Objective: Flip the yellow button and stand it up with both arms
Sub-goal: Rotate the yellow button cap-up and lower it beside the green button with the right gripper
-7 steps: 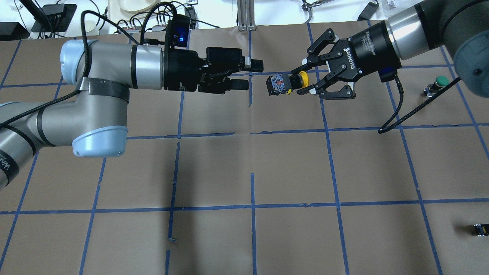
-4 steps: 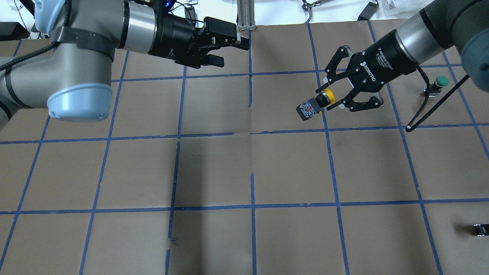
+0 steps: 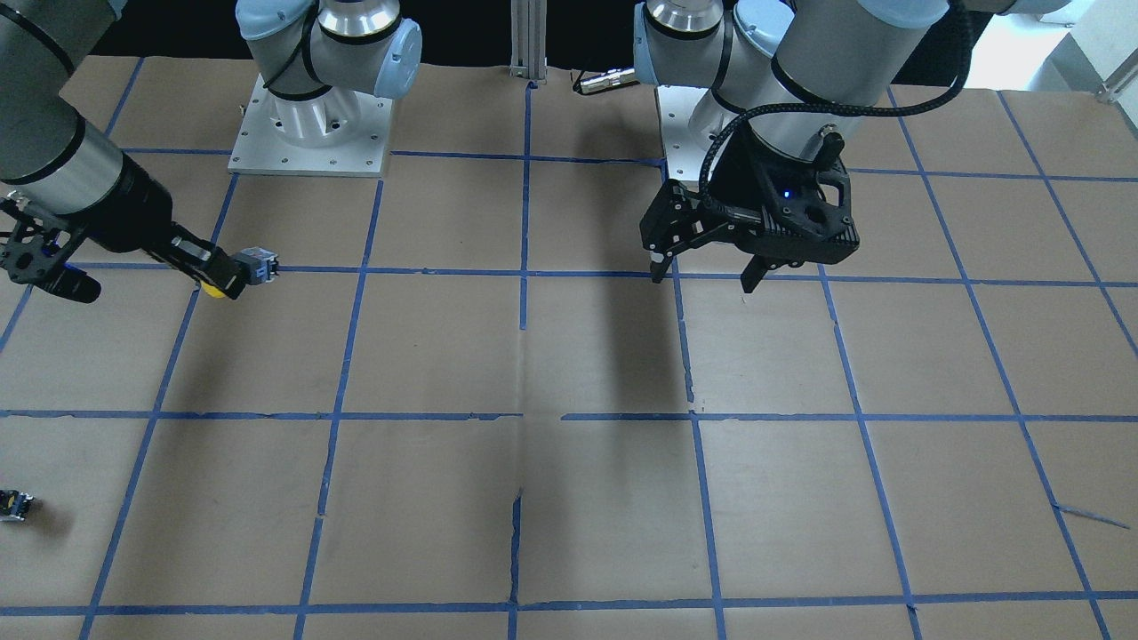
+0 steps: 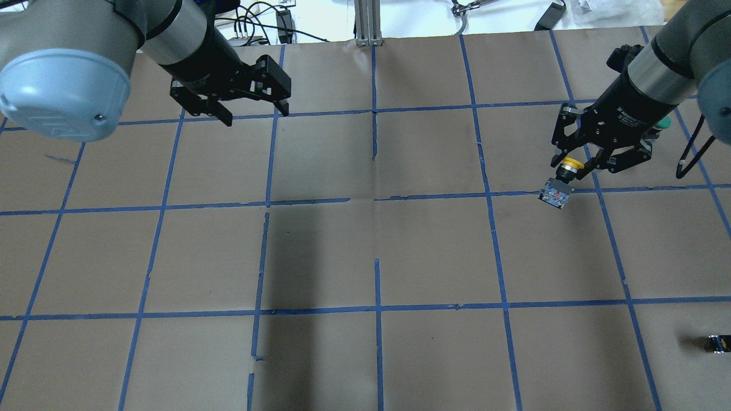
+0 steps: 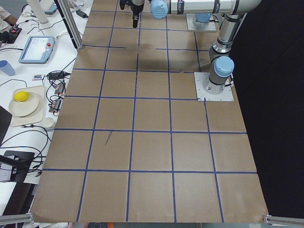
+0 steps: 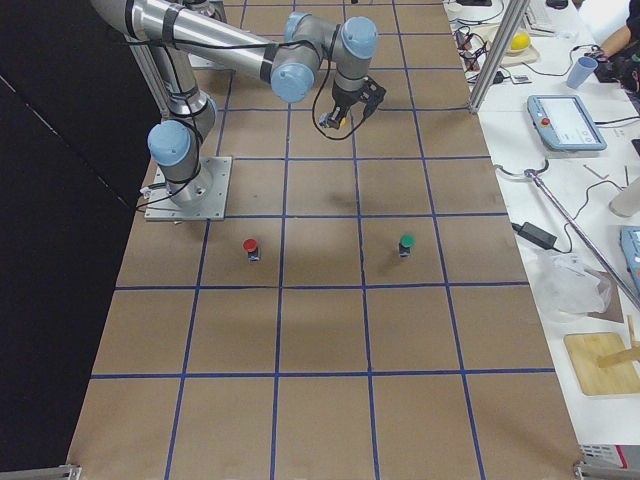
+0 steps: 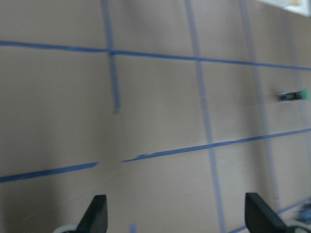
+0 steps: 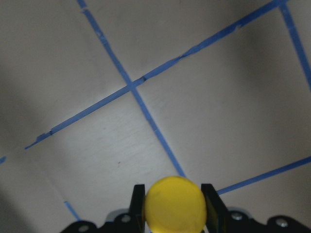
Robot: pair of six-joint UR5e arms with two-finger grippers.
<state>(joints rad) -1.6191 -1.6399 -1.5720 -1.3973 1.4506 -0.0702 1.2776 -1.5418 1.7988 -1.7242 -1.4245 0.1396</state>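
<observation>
Our right claw (image 4: 573, 169) pinched the yellow button (image 4: 562, 182) by its cap, body tilted over the worktop (image 4: 434, 251); our left claw (image 4: 255, 112) hung spread, well apart. We judged the base needed levelling before release

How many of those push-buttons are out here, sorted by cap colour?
yellow button: 1
red button: 1
green button: 1
Total: 3
</observation>
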